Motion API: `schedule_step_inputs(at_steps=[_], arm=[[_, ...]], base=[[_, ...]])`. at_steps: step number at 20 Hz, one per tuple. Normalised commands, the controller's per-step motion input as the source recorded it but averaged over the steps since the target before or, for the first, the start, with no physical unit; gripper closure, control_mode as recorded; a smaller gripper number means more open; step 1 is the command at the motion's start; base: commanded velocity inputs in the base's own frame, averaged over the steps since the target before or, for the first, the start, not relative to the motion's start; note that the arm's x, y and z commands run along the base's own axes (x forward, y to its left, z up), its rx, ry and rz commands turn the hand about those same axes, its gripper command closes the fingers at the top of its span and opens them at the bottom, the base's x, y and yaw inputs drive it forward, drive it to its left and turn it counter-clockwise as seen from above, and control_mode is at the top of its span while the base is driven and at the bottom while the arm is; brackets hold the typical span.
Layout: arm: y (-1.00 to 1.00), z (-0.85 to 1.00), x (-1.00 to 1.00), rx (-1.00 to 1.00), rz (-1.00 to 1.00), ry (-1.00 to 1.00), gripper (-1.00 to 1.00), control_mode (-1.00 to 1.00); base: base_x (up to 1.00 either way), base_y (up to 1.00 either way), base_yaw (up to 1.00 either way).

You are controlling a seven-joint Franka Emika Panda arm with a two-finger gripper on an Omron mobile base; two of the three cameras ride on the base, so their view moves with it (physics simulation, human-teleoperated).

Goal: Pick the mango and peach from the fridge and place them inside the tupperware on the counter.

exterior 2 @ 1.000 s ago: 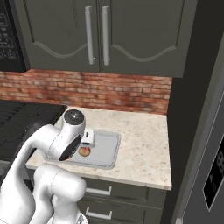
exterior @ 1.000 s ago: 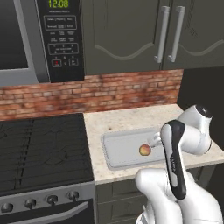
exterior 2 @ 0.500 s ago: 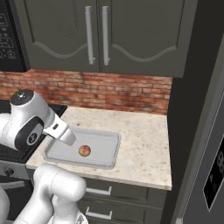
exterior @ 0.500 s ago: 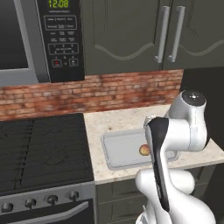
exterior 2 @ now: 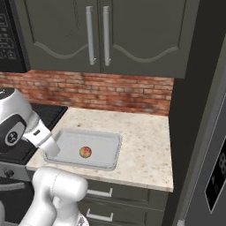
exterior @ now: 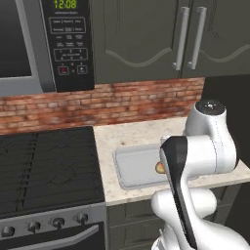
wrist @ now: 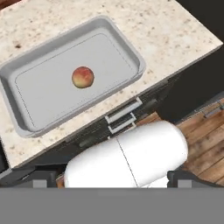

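While one fruit, which by its pinkish-red and orange skin looks like the peach (wrist: 82,77), already lies inside the tupperware (wrist: 131,47) at the upper left of the hand view, the other fruit seems yet to be fetched, so the step in hand is probably the return to the fridge (exterior 2: 207,145), the tall grey body at the right edge of the right base view. The next move likely calls for turning the base toward it. The end effector (wrist: 111,180) hangs in front of the counter (wrist: 175,26), its fingers spread wide, holding and touching nothing.
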Motion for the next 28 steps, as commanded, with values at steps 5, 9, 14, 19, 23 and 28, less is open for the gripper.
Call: schedule_step_inputs(at_steps=[5, 9, 14, 19, 23, 28], arm=[[0.0, 0.0, 0.0, 0.0, 0.0, 0.0, -1.0, 1.0], [0.0, 0.0, 0.0, 0.0, 0.0, 0.0, -1.0, 1.0], [0.0, 0.0, 0.0, 0.0, 0.0, 0.0, -1.0, 1.0], [0.0, 0.0, 0.0, 0.0, 0.0, 0.0, -1.0, 1.0], [0.0, 0.0, 0.0, 0.0, 0.0, 0.0, -1.0, 1.0], [0.0, 0.0, 0.0, 0.0, 0.0, 0.0, -1.0, 1.0]], base=[[-0.91, 0.23, 0.0], [-1.0, 0.28, -0.19], [-0.97, 0.16, -0.51], [-0.95, 0.0, -0.81], [-0.8, -0.19, -0.66], [-0.59, -0.57, -0.36]])
